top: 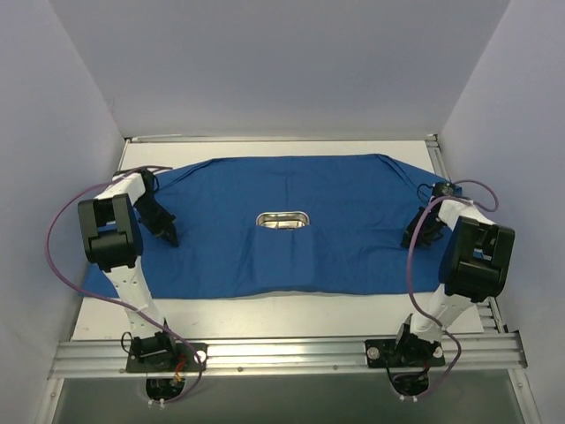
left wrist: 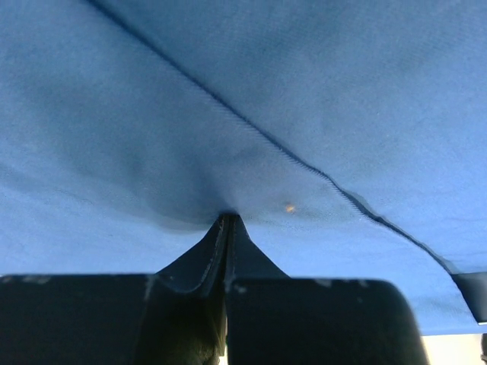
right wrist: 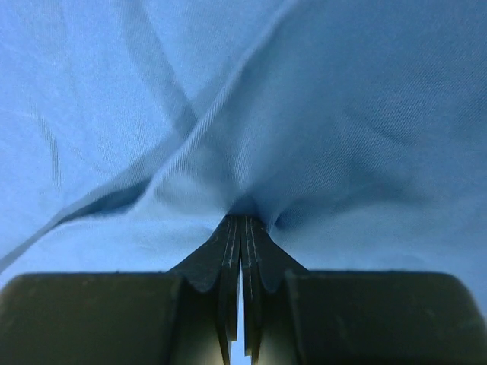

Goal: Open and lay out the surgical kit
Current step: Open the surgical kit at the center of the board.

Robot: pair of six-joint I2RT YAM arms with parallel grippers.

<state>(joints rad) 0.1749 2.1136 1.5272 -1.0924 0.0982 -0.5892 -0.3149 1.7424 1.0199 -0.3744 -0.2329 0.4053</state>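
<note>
We see left gripper (top: 170,238) and right gripper (top: 412,241) each clamped onto the blue cloth (top: 265,261) (steel tray (top: 282,219) at centre).

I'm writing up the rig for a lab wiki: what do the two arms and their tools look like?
The left arm and right arm have white links with boxy black housings, on black bases. A purple cable loops along each. The left tool and right tool are black, with fingers tapering to thin wedge tips. No markings are legible.

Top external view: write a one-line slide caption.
Spread blue cloth pinched by left end effector and right end effector; steel tray sits mid-cloth.
</note>
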